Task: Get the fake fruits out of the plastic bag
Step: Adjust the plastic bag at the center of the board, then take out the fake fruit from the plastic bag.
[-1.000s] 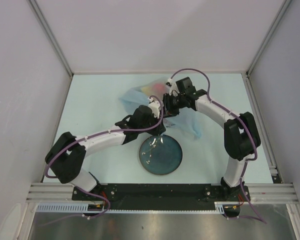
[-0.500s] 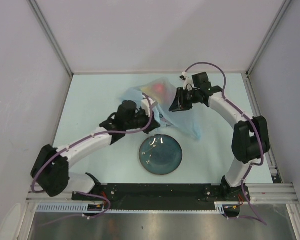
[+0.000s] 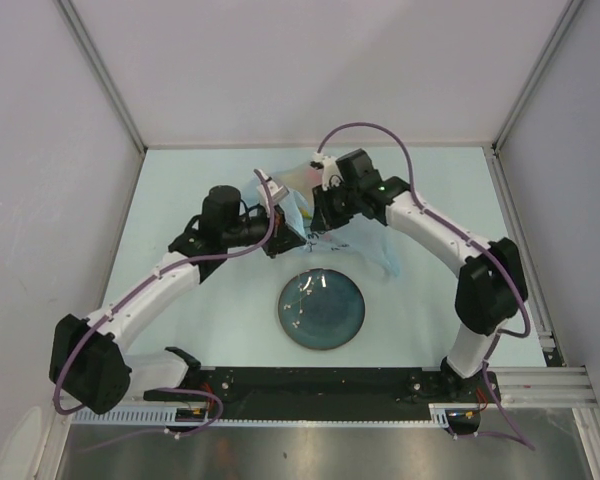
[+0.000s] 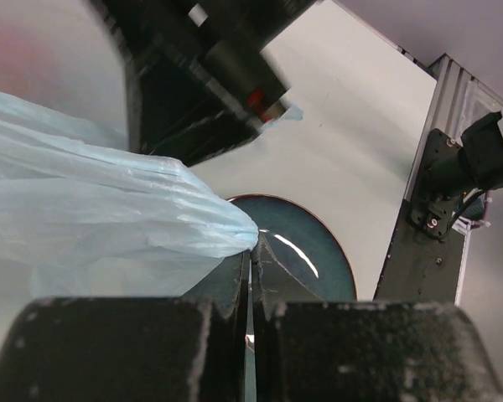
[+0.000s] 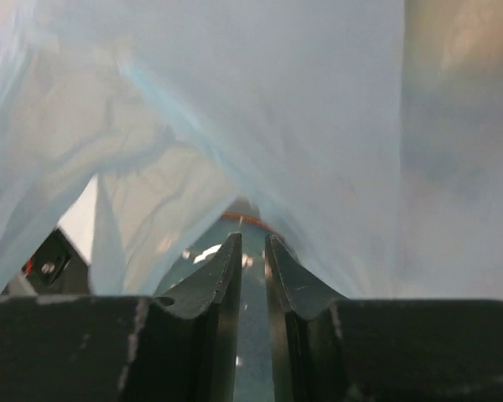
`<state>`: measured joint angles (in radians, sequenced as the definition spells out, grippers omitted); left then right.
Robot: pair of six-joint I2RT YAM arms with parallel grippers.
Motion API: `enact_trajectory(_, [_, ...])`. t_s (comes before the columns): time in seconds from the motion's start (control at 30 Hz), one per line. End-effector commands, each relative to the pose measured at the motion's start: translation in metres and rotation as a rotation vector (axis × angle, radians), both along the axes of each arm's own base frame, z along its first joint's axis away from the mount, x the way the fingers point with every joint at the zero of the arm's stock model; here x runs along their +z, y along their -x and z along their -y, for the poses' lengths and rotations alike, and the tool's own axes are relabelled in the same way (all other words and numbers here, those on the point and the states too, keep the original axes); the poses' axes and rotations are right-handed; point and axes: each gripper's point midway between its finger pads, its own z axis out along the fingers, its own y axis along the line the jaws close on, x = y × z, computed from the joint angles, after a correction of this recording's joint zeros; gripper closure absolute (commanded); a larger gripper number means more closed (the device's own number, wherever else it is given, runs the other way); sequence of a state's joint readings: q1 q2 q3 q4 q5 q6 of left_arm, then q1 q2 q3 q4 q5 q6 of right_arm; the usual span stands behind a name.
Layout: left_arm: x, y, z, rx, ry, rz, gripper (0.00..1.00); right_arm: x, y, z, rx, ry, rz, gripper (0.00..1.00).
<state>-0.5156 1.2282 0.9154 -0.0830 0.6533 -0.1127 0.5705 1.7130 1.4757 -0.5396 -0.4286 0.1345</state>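
Item: plastic bag point(image 3: 283, 187), gathered between two end effectors at the far centre of the bench point(image 3: 180, 180).

Detail: the left end effector point(image 4: 251, 251) is pressed together on a drawn-out corner of the pale blue film. The right end effector point(image 5: 251, 243) is nearly closed and has nothing between its fingers, close to the same bag just to the right. A loose tail of film trails to the right, beside the plate point(image 3: 330, 328), which sits near of the bag. The fake fruits point(image 3: 307, 177) show only as a reddish tint and a yellow patch through the film on the far side, so their count cannot be told. Hazards: thin film may tear or slip from the left pinch if that arm pulls away. If the bag tips with its mouth unseen, fruits may spill, miss the plate and roll across the bench.
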Motion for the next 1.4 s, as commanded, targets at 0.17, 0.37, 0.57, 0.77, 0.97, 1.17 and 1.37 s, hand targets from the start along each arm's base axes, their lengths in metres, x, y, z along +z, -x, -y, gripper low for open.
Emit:
enact_trajectory(0.17, [0.073, 0.005, -0.015, -0.066, 0.089, 0.115, 1.00, -0.019, -0.099, -0.015, -0.244, 0.198, 0.208, 0.80])
enact_trajectory(0.37, [0.080, 0.013, -0.027, -0.071, 0.076, 0.148, 1.00, 0.004, -0.178, 0.012, -0.441, 0.329, 0.442, 0.81])
enact_trajectory(0.57, [0.064, 0.013, -0.037, -0.038, 0.081, 0.101, 1.00, 0.005, -0.180, 0.001, -0.387, 0.338, 0.488, 0.67])
enact_trajectory(0.77, [0.054, -0.005, -0.046, 0.046, 0.093, 0.078, 1.00, -0.025, -0.136, -0.023, -0.199, 0.300, 0.380, 0.48])
enact_trajectory(0.97, [0.059, -0.014, -0.046, 0.058, 0.103, 0.081, 1.00, -0.043, -0.140, -0.022, -0.200, 0.319, 0.350, 0.40])
enact_trajectory(1.17, [0.051, -0.016, -0.048, 0.070, 0.098, 0.059, 1.00, -0.082, -0.139, -0.033, -0.150, 0.339, 0.286, 0.21])
enact_trajectory(1.37, [0.051, -0.018, -0.047, 0.073, 0.095, 0.054, 1.00, -0.109, -0.156, -0.032, -0.180, 0.384, 0.276, 0.15])
